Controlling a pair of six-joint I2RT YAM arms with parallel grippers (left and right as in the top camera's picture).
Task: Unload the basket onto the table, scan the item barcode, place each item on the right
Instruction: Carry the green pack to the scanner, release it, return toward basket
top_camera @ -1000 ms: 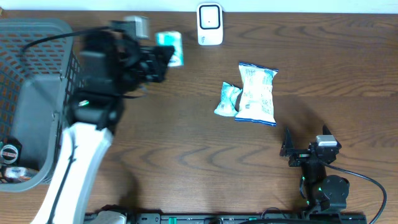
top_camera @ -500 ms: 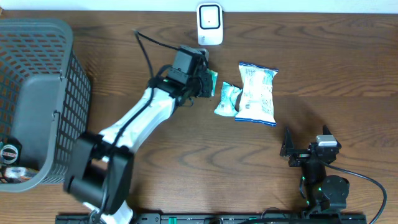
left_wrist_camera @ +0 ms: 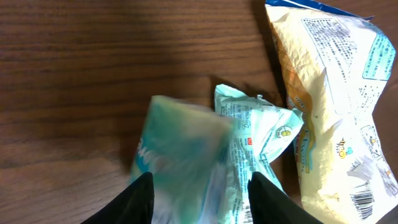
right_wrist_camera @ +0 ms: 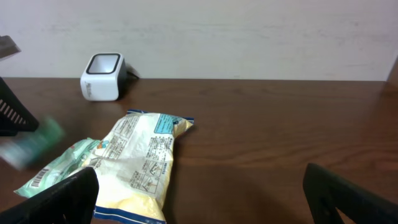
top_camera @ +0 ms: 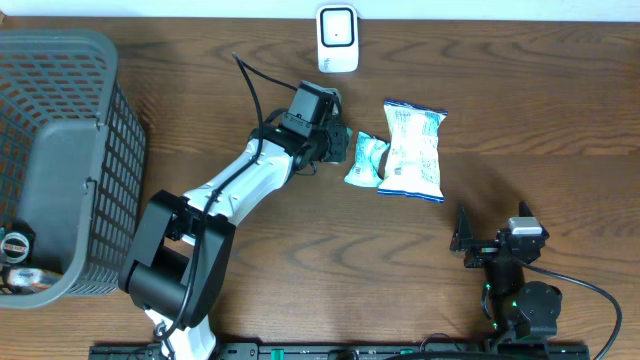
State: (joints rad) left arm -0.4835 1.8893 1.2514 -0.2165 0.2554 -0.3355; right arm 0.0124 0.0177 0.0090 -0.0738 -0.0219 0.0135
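A small teal packet, blurred in motion, sits between the parted fingers of my left gripper, which is open just above the table. In the overhead view that gripper is just left of a second teal packet and a large pale snack bag with blue ends. The snack bag's barcode shows in the left wrist view. The white scanner stands at the table's back edge. My right gripper rests wide open and empty at the front right.
A grey mesh basket fills the left side, with a few small items in its near corner. A black cable arcs over the left arm. The right wrist view shows the scanner against the wall.
My left arm swung from the back left beside the scanner to the pile at centre, carrying the teal packet. Its jaws have since parted and the packet is slipping free. The right arm is still.
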